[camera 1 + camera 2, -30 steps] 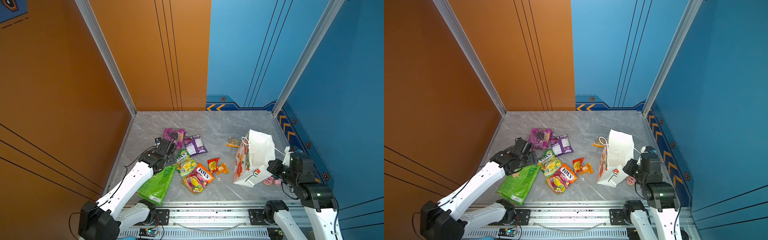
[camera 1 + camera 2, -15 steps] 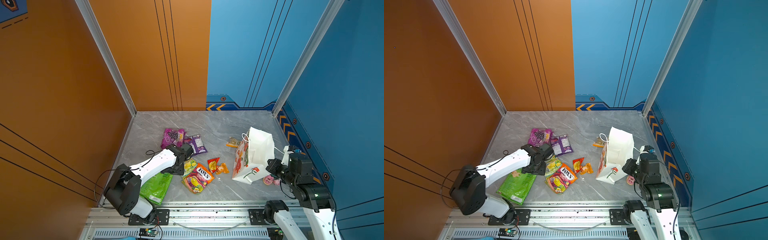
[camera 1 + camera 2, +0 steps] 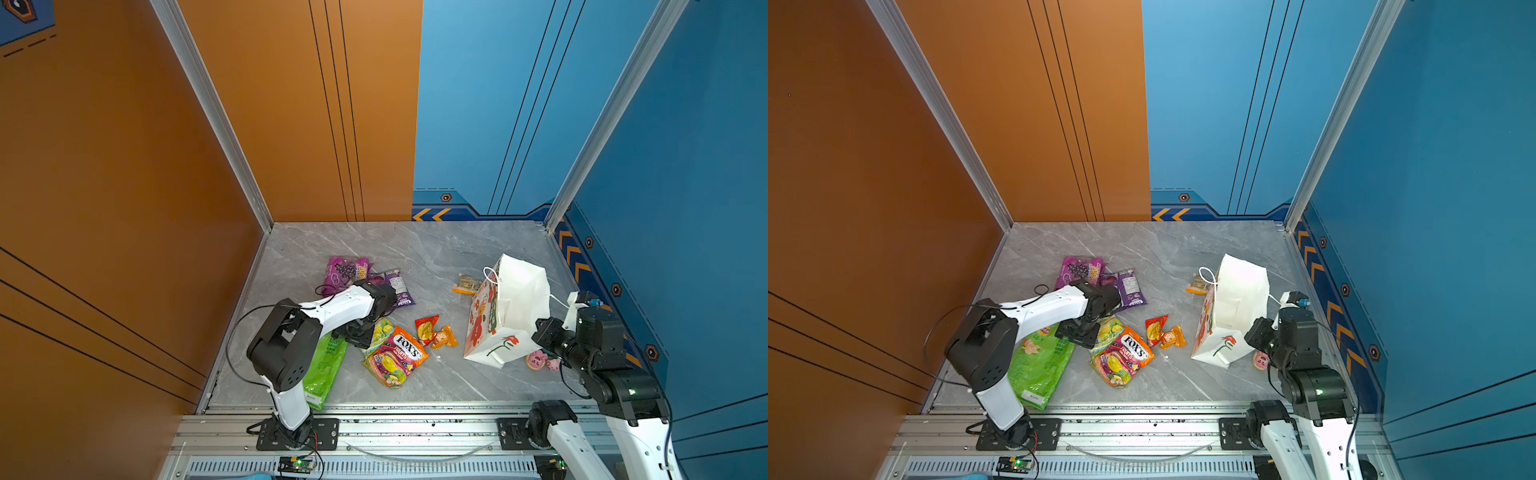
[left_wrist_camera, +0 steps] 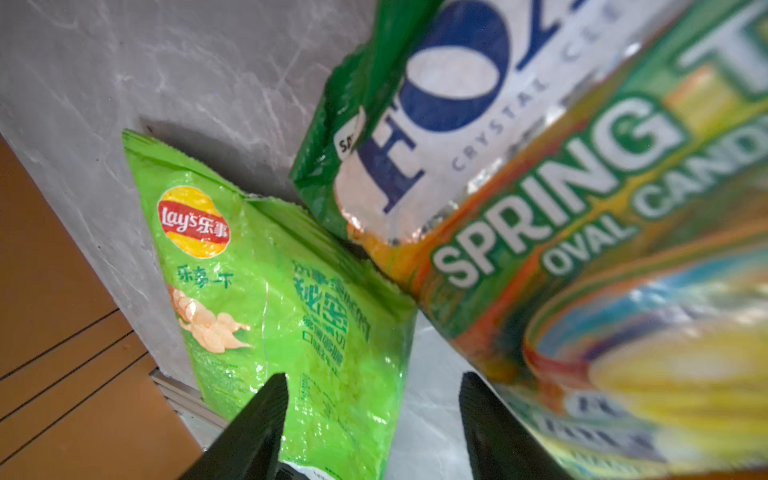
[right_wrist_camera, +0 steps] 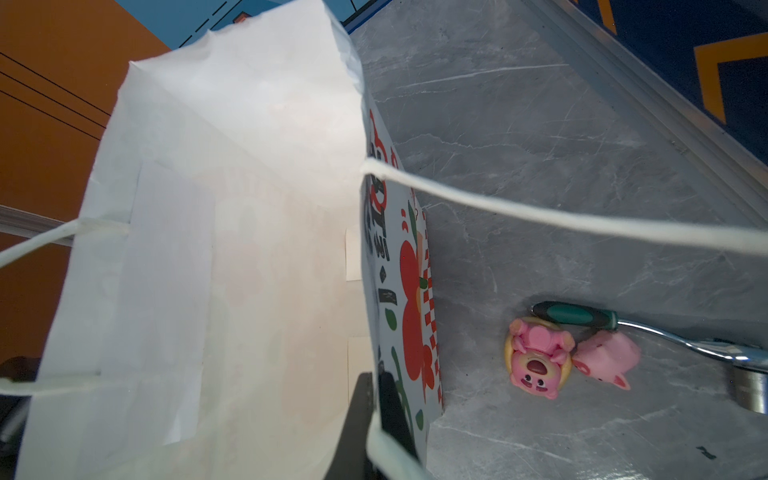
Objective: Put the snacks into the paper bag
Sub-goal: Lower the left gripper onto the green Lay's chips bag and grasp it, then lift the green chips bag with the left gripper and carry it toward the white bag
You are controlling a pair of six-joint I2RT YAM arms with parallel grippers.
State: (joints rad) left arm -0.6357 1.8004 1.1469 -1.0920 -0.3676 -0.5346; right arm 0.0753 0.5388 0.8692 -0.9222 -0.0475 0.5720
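The snacks lie on the grey table: two purple grape bags [image 3: 347, 270], a FOX'S bag [image 3: 399, 353] on top of another, red and orange packets [image 3: 432, 332], and a large green Lay's bag [image 3: 326, 370] [image 4: 257, 299]. My left gripper [image 3: 361, 334] [image 4: 374, 386] hangs open just above the table. The Lay's bag's edge lies between its fingers, and the green FOX'S bag [image 4: 540, 187] is close beside one finger. The white paper bag [image 3: 511, 307] [image 5: 232, 249] stands tilted, mouth open. My right gripper [image 5: 376, 399] is shut on its wall near the rim.
Two pink pig toys [image 5: 536, 357] and a green-handled metal tool [image 5: 582, 316] lie by the bag's right side, near the blue wall. A small orange packet [image 3: 465, 283] sits behind the bag. The orange wall rises at the left, and a metal rail [image 3: 395, 415] runs along the front.
My left arm has folded and lowered its gripper to the green bag's top edge, beside the FOX'S bags, with its jaws narrowing. The right gripper keeps hold of the bag.
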